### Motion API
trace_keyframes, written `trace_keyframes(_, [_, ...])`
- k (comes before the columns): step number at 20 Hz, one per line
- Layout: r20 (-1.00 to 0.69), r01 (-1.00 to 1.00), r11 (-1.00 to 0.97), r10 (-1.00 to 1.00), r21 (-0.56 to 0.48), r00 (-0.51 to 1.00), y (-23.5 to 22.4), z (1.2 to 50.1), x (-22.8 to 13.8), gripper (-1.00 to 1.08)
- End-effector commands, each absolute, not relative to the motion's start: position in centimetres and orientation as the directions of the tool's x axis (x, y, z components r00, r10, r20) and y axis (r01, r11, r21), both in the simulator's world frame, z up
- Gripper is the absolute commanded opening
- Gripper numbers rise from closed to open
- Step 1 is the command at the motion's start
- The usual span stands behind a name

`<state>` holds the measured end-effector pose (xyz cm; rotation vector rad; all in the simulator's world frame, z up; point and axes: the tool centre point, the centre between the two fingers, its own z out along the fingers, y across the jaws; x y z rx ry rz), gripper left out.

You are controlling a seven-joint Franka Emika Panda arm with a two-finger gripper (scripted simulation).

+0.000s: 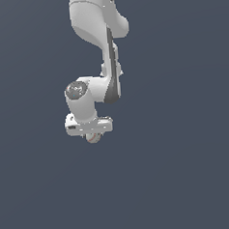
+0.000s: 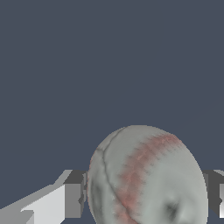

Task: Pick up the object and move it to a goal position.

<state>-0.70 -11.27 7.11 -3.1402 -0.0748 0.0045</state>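
Wrist view, closest first: the ball (image 2: 146, 177) sits between the two fingers (image 2: 73, 200), pads touching both sides, so the claw (image 2: 144, 201) is clamped on the ball. Off-white skin, reddish stitched seam curving across, thin dark seam line, small dark-greenish dimple low on it. Exterior view: ball (image 1: 93, 137) peeks out under the claw (image 1: 91, 135); arm above, plain dark blue-grey backdrop (image 1: 189, 179) behind. No goal marker visible. Judgement: carry step; keep the squeeze steady, move smoothly, since a round ball could slip.

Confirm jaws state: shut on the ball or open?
Shut on the ball: in the wrist view a finger presses each side of it. Gripper holds it.
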Motion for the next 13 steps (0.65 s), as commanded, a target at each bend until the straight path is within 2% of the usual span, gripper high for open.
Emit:
trace_keyframes(1, [-0.001,0.048,-0.999,0.048,0.0,0.999,-12.6,7.6,-1.9,-1.0])
trace_keyframes(13, [0.0,0.048,-0.999,0.048,0.0,0.999,-15.9,8.7,-4.8,-1.0])
